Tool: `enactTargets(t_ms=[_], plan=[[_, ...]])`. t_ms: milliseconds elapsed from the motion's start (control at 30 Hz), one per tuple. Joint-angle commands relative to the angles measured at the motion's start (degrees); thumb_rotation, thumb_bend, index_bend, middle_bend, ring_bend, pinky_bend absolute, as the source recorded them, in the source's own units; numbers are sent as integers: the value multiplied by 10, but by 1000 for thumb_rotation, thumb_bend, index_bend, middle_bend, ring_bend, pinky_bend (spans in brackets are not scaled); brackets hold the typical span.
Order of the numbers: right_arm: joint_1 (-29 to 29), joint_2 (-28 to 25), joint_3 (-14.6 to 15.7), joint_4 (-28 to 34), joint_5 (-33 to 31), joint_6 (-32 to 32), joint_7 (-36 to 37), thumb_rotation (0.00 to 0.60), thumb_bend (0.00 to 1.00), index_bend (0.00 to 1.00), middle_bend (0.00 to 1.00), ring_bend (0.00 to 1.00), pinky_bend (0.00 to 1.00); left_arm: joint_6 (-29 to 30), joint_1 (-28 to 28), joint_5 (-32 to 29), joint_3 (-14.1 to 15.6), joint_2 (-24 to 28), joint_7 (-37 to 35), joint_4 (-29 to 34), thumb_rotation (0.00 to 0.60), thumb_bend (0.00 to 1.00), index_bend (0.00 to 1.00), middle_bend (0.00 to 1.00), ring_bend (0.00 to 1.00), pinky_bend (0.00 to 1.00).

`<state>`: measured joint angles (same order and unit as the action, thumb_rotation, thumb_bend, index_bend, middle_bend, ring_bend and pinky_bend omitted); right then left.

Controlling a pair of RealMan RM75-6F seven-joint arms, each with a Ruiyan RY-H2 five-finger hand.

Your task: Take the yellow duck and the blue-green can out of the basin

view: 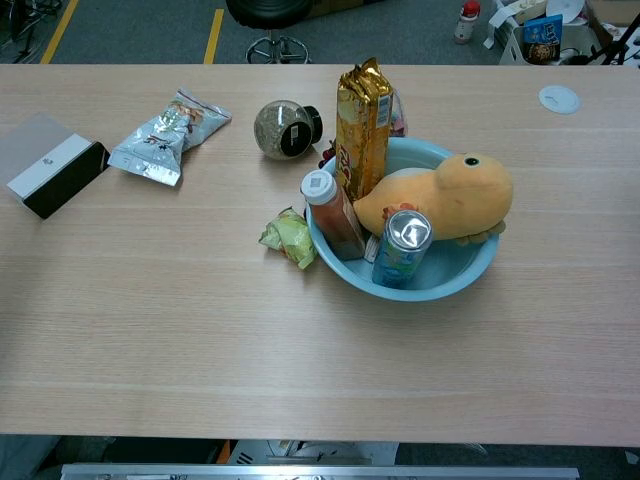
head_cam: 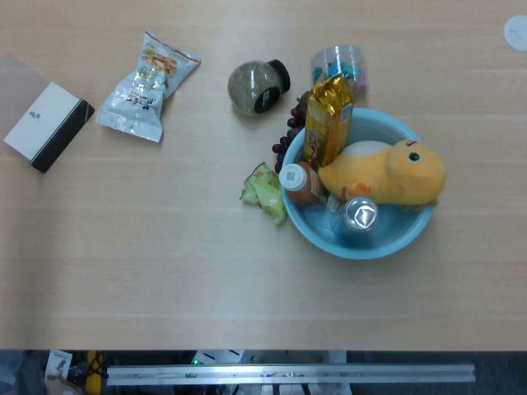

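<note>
So neither hand shows in the head or chest view, and whether their fingers are spread or curled cannot be told; nothing has been lifted yet. Both task things sit in the light blue basin (view: 470,272): the yellow duck (view: 445,198) lies across its far right side, its head over the right rim, and the blue-green can (view: 402,250) stands upright at the near side, just in front of the duck's belly.

I would judge the duck the better first pick (it lies on top and is soft), taken around its body from the right, lifted straight up so it does not drag the gold snack packet (view: 361,125) leaning at the far left of the basin. The can then calls for a side grasp, keeping off the white-capped bottle (view: 331,213) close to its left.

Whether duck and can touch is unclear. Dark grapes (head_cam: 286,141) and a clear plastic cup (head_cam: 338,65) sit mostly hidden behind the packet, and the crumpled green wrapper (view: 288,236) just left of the basin cannot be identified.
</note>
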<state>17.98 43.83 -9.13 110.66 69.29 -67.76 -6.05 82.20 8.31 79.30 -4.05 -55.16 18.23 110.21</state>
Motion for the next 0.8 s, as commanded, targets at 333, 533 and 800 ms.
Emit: enactTargets(t_ms=[333, 533, 800], plan=[[7, 2, -3, -1, -2, 7, 2, 600, 53, 311, 325, 258, 435, -15, 14, -13, -8, -11, 4, -6, 600, 419, 334, 340, 291, 283], [18, -1, -5, 0, 4, 24, 3, 600, 52, 311, 326, 258, 435, -15, 15, -20, -8, -10, 9, -4, 600, 419, 334, 340, 291, 284], [60, 14, 6, 2, 25, 96, -20, 600, 45, 311, 326, 258, 435, -15, 13, -28, -6, -7, 13, 3, 600, 419, 334, 340, 291, 284]])
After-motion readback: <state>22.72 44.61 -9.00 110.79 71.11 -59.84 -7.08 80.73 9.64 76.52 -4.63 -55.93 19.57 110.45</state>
